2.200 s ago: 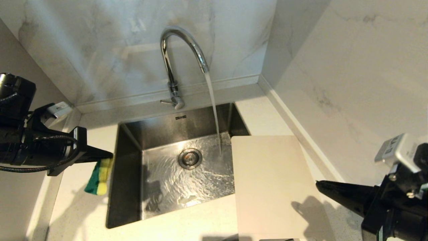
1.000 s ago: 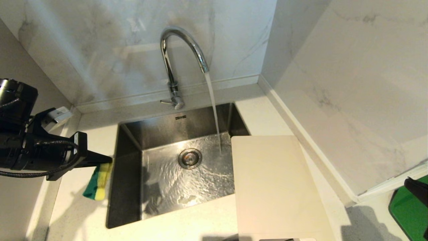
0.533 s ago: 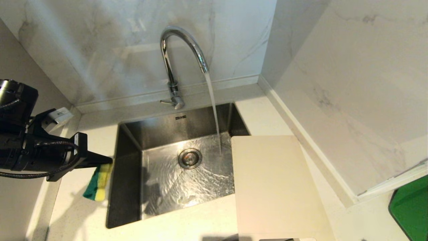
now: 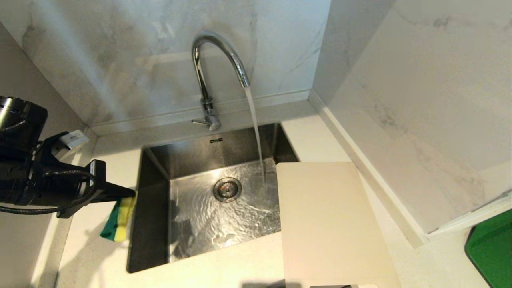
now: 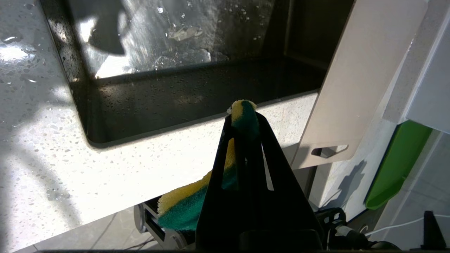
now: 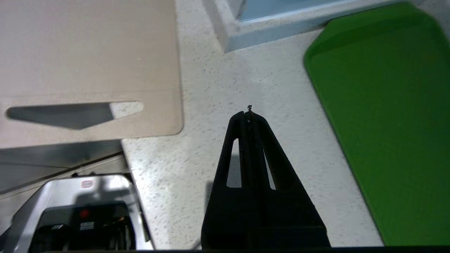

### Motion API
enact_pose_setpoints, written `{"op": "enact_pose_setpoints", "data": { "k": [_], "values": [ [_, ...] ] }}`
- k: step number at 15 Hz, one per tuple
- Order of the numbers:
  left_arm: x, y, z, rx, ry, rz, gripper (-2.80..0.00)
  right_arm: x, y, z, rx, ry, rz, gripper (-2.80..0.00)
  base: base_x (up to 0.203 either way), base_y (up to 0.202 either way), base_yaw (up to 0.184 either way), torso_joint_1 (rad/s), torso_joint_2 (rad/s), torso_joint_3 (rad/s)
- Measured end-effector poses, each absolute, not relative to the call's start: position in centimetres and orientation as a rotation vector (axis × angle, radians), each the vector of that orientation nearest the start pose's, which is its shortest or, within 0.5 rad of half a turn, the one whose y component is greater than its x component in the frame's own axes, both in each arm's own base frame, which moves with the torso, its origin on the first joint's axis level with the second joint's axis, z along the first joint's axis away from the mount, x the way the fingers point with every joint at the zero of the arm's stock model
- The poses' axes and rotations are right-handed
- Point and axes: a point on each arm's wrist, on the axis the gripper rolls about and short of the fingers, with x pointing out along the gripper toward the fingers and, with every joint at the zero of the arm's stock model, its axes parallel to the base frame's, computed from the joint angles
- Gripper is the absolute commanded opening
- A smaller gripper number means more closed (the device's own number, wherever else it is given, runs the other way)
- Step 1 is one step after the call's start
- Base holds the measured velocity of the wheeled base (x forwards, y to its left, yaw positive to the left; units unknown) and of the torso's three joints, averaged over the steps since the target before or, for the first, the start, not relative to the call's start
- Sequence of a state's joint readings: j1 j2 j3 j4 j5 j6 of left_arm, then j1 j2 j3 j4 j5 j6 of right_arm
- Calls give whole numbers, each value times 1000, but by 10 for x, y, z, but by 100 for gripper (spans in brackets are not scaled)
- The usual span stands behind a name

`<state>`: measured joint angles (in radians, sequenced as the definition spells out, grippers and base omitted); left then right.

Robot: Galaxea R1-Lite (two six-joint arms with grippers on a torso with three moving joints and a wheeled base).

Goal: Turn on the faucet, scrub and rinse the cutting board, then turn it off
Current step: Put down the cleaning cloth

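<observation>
The chrome faucet (image 4: pixel 208 68) stands behind the sink (image 4: pixel 152 168) and pours a stream of water into the basin. The beige cutting board (image 4: pixel 328 220) lies flat on the counter to the right, one edge overhanging the sink; its handle cut-out (image 6: pixel 70 114) hangs past the counter's front edge. Left of the sink, my left gripper (image 4: pixel 130 193) is shut on a green-and-yellow sponge (image 4: pixel 118 218) that dangles above the counter. My right gripper (image 6: pixel 249 114) is shut and empty, high over the counter between the board (image 6: pixel 88 52) and a green tray; it is out of the head view.
A green tray (image 4: pixel 490 248) lies on the counter at the far right. Marble walls close in the back and the right side. Water ripples around the sink drain (image 4: pixel 227 189). White speckled counter (image 4: pixel 224 268) runs along the sink's front.
My right arm has drawn back out of the head view, uncovering the green tray. The left gripper with the sponge has stayed put. Water keeps running.
</observation>
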<state>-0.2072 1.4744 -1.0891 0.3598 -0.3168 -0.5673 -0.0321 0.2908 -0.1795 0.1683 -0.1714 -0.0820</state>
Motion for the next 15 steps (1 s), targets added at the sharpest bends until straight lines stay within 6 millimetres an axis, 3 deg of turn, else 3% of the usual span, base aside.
{"op": "enact_pose_setpoints", "data": {
  "k": [7,11,15],
  "values": [
    [233,-56,232,-568,878,-273,-280,-10,0,86,-73,331,-17,-280,0,0,0,0,0,0],
    [233,-56,232,-568,877,-273,-280,-6,1,82,-50,386,-97,-280,0,0,0,0,0,0],
    [233,-58,231,-565,881,-280,-280,-6,1,81,-53,385,-36,-280,0,0,0,0,0,0]
  ]
}}
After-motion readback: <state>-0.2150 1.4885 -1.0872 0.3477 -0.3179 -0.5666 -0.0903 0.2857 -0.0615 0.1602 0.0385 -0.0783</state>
